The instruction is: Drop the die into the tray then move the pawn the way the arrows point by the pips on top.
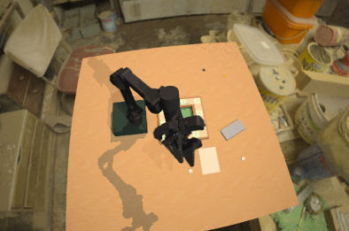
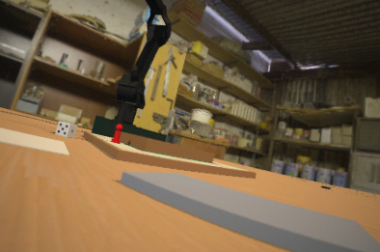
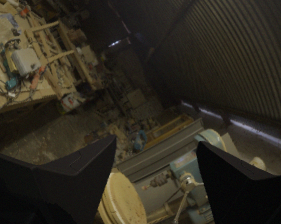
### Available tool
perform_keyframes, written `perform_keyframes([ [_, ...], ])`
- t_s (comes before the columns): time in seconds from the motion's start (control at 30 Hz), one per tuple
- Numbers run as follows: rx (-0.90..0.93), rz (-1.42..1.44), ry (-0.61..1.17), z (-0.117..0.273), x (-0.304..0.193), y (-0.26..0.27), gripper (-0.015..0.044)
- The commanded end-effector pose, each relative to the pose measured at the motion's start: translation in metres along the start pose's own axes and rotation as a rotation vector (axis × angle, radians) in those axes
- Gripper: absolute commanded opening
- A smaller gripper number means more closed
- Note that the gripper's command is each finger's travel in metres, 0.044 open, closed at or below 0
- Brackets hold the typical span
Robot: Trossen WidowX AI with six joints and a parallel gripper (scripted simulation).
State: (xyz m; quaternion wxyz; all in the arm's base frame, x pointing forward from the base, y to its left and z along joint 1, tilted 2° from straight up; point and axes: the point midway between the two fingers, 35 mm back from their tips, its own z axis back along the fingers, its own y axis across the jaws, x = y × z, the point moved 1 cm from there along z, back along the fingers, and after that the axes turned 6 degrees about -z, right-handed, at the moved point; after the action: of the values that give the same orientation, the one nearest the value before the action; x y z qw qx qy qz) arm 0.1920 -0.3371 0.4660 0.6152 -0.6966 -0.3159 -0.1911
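Note:
The white die [image 2: 66,129] rests on the table beside the board, with five pips on a side face; its top is too foreshortened to read. The red pawn [image 2: 117,133] stands upright on the near part of the board [image 1: 198,107] [image 2: 159,161]. The green-floored tray [image 1: 187,111] [image 2: 166,149] is in the board's middle and partly hidden in the top view. My gripper [image 1: 186,164] [image 3: 158,144] is open and empty, raised high above the table. In the top view it hides the die, the pawn and part of the board. The fingers are outside the exterior view.
A grey block [image 1: 233,129] [image 2: 241,208] lies right of the board. A cream card [image 1: 209,160] [image 2: 34,144] lies in front. Small white pieces [image 1: 190,171] [image 1: 243,158] flank the card. The dark green box [image 1: 117,121] is under the arm's base, left of the board.

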Motion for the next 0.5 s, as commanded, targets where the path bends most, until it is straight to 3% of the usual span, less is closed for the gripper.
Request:
perform_keyframes([
  [0.0,0.230,-0.019,0.045,-0.003,-0.018,0.073,0.0275],
  [0.23,0.566,-0.069,0.185,0.017,-0.056,0.174,0.0275],
  [0.47,0.881,-0.124,0.435,0.067,-0.105,0.259,0.0275],
])
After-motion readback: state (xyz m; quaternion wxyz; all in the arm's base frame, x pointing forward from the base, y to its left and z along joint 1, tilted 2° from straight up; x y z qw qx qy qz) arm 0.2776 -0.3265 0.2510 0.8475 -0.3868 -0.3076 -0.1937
